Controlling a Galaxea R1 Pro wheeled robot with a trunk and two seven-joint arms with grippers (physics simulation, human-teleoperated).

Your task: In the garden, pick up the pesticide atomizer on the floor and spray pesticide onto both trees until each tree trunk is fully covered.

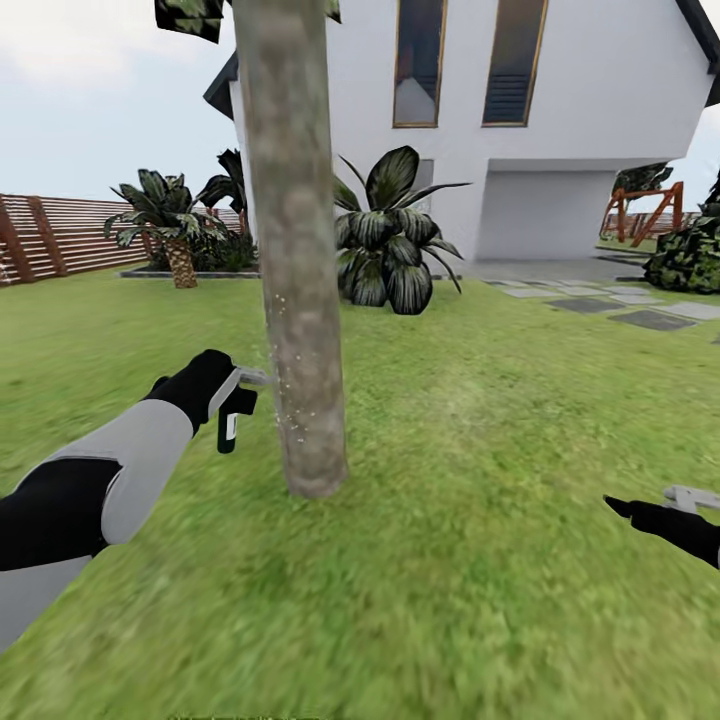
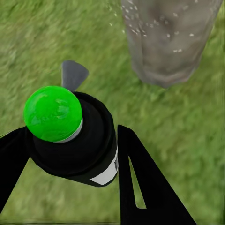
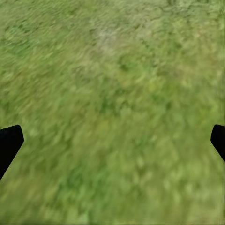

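— Head view first: where is the pesticide atomizer (image 1: 236,412) relative to the tree trunk (image 1: 296,250)?

— Just beside the trunk, on its fence-ward side, partway up from its foot. The left gripper (image 1: 228,398) holds it off the lawn (image 1: 450,560), well above the grass.

— Which way does it point?

— Its long axis runs roughly up and down — the black body hangs below the hand, the pale grey nozzle end sticks out sideways toward the bark. Small white specks dot the trunk right by the nozzle. In the left wrist view the atomizer (image 2: 75,136) shows from above: a bright green cap, a black body with a white label, and a grey spout aimed at the trunk's base (image 2: 168,42).

— And the fingers?

— The left fingers (image 2: 140,183) are closed on the black body, one on each side, touching it. The right gripper (image 1: 640,512) hovers over the grass, well apart from the trunk on the house side; its black fingertips (image 3: 9,143) sit at opposite edges of the right wrist view, spread wide, with nothing but grass between them.

— What else stands around the trunk?

— Beyond it, a white house (image 1: 560,110) with a broad-leaved dark shrub (image 1: 390,240) in front. Off to the fence-ward side, a short palm (image 1: 170,225) before the brown slatted fence (image 1: 70,235). Grey paving slabs (image 1: 620,305) lie toward the house side.
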